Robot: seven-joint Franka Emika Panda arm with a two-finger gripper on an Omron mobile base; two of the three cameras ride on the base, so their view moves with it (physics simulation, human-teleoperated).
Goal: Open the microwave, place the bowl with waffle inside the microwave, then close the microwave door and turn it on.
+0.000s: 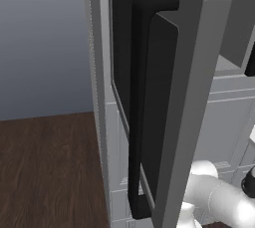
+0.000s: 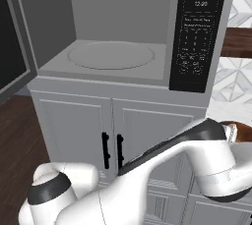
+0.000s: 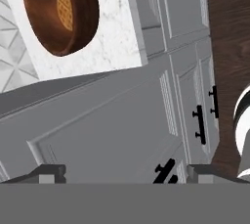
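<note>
2 fingers stood apart, tips cut off low; I saw the bowl, partly cropped, well apart on the counter.

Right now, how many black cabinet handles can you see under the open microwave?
2. The left handle and the right handle stand side by side where two doors meet below the microwave. The arm may hide others.

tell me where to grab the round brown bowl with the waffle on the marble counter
Pinch the rim of the round brown wooden bowl, one finger inside and one outside the curved wall, coming down from its open top. The golden waffle lies flat at the bottom, clear of the rim. The gripper is open.
</note>
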